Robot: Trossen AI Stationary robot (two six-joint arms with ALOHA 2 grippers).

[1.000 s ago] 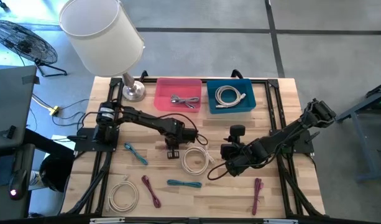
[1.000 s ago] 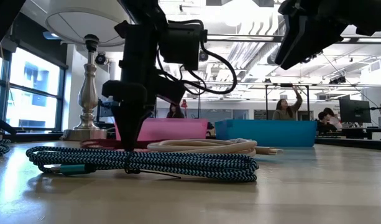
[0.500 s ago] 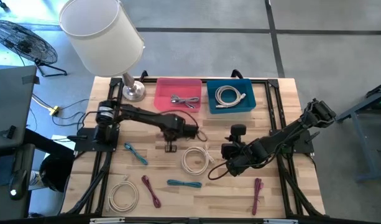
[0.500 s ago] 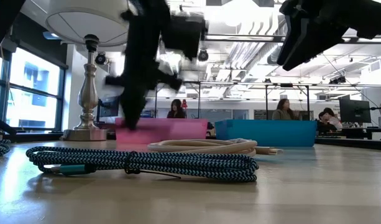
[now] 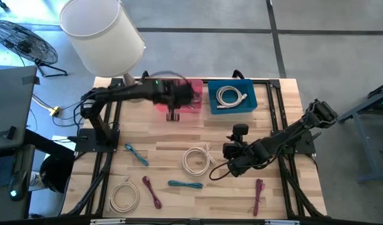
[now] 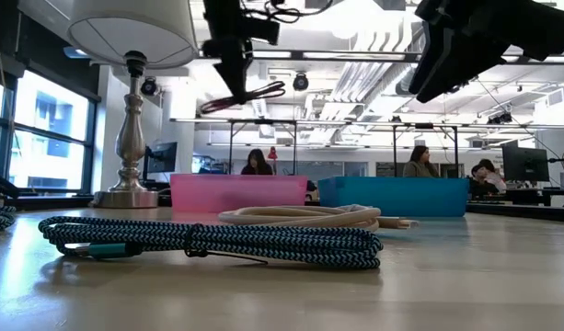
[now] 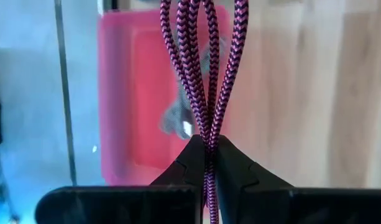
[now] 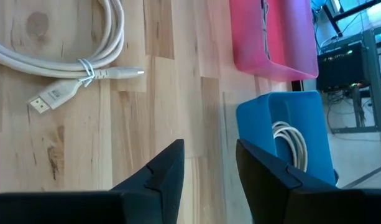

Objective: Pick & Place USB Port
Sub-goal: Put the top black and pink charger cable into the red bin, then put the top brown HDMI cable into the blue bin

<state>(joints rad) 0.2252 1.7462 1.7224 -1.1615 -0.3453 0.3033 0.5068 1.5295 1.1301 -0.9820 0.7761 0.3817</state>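
Left gripper (image 7: 206, 163): fingers pressed together on a bundled maroon braided cable (image 7: 202, 68), several strands of which run out from between the tips. In the high view this gripper (image 5: 173, 115) sits at the near edge of the pink bin (image 5: 195, 85), with the arm stretched across the bin from the table's left side. In the low view the cable (image 6: 257, 95) hangs in loops under the raised gripper (image 6: 234, 92), well clear of the tabletop and above the pink bin (image 6: 237, 193).

Pink bin contents: a grey cable (image 7: 175, 115) lies inside, blurred in the left wrist view.

Right gripper (image 8: 209, 165): fingers parted, nothing between them. It hovers over bare wood at the table's mid-right (image 5: 232, 164), near a coiled white cable (image 5: 195, 160). That cable's plug end (image 8: 46, 96) shows in the right wrist view.

Blue bin (image 5: 230, 110): stands just beside the pink bin on its right and holds a white cable coil (image 5: 229, 96).

Table (image 5: 285, 125), remaining items: a teal cable (image 5: 137, 154) at left, another teal cable (image 5: 185, 184) near the front centre, a white coil (image 5: 124, 195) at front left, a maroon cable (image 5: 151, 190) beside it, a further maroon cable (image 5: 259, 194) at front right.

Lamp (image 5: 102, 32): stands on the rear left corner.

People are seated in the room behind, seen in the low view.
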